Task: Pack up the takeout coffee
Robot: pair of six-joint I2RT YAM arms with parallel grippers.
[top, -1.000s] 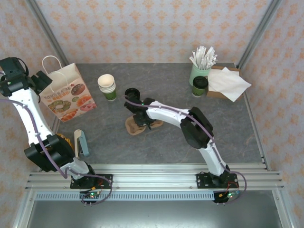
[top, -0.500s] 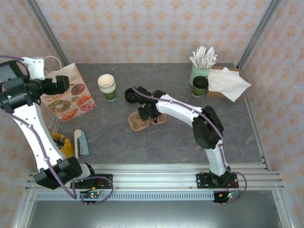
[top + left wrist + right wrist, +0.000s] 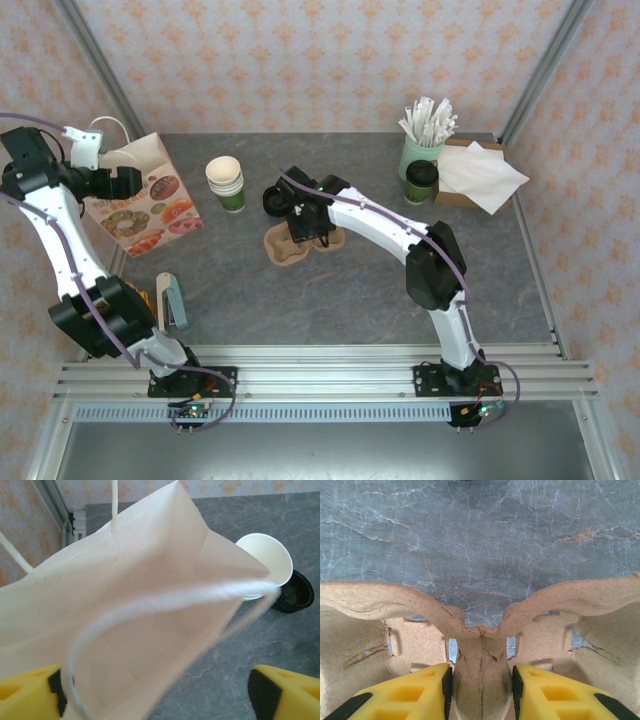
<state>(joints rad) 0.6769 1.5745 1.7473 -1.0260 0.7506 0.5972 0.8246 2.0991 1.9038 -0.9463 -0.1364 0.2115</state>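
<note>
Setting up for the pack, nothing loaded yet.
Nearest, the right gripper (image 3: 481,680) is pinching the rough centre ridge of the brown moulded-pulp cup carrier (image 3: 370,605). Off left, the left gripper (image 3: 156,692) is hanging, jaws apart, astride the rim of the cream paper bag (image 3: 150,580). Far right, the green-and-cream paper cup with round black plastic lid (image 3: 421,182) is standing upright just beside the mint-green straw holder (image 3: 413,155). It's probably light, thin-walled and crushable, so I'd be taking it gently round the side, under the lid.
</note>
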